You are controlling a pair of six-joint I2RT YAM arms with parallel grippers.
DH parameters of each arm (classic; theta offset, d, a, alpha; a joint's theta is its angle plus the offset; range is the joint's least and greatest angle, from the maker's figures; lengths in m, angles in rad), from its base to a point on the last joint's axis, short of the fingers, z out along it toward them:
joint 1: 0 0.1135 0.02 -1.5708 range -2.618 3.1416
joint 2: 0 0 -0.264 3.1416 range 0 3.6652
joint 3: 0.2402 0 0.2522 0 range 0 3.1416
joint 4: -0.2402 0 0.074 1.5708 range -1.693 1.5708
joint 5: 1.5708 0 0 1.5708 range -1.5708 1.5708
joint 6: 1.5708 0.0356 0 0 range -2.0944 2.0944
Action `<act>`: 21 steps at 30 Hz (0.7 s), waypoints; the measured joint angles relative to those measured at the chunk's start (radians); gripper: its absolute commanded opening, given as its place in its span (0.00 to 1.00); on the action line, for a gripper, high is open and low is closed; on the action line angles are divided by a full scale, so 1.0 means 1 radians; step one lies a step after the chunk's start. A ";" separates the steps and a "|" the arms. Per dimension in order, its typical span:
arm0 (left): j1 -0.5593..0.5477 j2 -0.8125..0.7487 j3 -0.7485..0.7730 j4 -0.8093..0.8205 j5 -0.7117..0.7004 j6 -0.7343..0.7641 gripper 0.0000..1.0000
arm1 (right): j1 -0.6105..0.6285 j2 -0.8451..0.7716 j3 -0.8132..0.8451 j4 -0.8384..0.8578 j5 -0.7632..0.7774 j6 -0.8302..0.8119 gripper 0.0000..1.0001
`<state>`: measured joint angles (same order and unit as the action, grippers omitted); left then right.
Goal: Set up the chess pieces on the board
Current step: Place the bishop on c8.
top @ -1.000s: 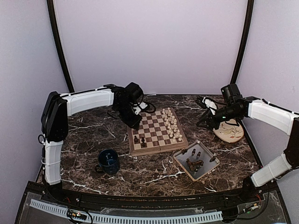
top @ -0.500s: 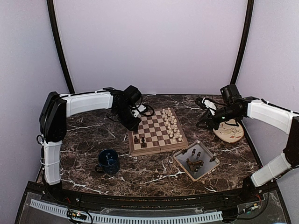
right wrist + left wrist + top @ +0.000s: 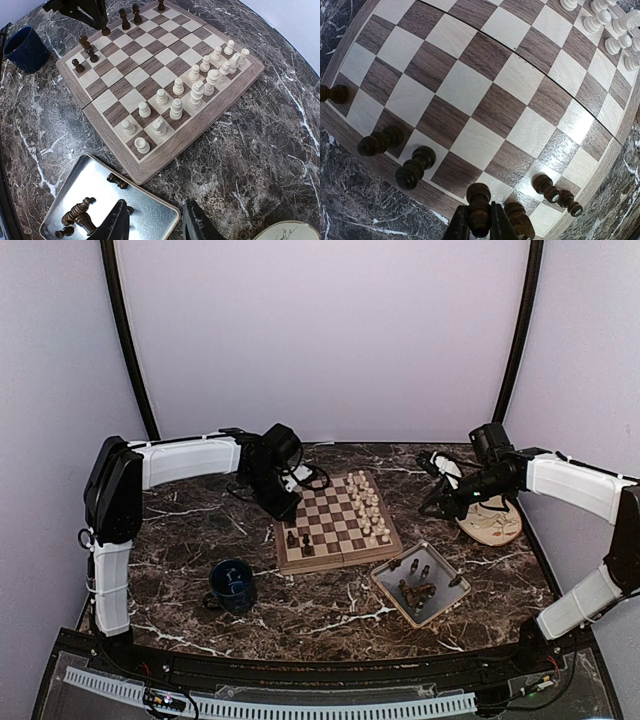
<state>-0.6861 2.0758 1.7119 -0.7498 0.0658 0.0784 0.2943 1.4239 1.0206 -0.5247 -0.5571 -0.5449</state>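
Jaws of left gripper (image 3: pixel 479 226) pinched narrowly on one upright dark piece (image 3: pixel 478 207), above the edge row near the middle of the left side of the board (image 3: pixel 330 530). Jaws of right gripper (image 3: pixel 156 220) parted, holding nothing, above the far corner of the grey tray (image 3: pixel 102 182). Other dark chessmen (image 3: pixel 415 167) standing along that same left side of the board; cream pieces (image 3: pixel 178 86) in two rows along the opposite side. Loose dark figures (image 3: pixel 77 212) lying in the tray, on the table (image 3: pixel 330 625) near the board's right corner. Blue mug (image 3: pixel 232 585) near the board's left corner; beige plate (image 3: pixel 492 523) at far right.
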 measured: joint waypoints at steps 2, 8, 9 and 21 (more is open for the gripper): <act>0.000 0.000 0.000 -0.001 0.018 0.006 0.09 | 0.000 0.001 0.000 0.000 0.000 0.000 0.38; 0.000 0.000 -0.007 -0.010 0.045 0.016 0.09 | 0.000 0.006 0.000 0.000 0.000 0.000 0.38; 0.000 0.000 -0.009 -0.011 0.047 0.017 0.09 | 0.000 0.006 0.000 -0.001 0.000 0.000 0.38; 0.000 0.003 -0.011 -0.037 0.052 0.020 0.10 | 0.000 0.007 0.000 -0.003 0.000 -0.004 0.38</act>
<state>-0.6861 2.0785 1.7004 -0.7872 0.1181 0.0986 0.2943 1.4311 1.0206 -0.5278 -0.5568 -0.5488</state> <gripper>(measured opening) 0.133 0.380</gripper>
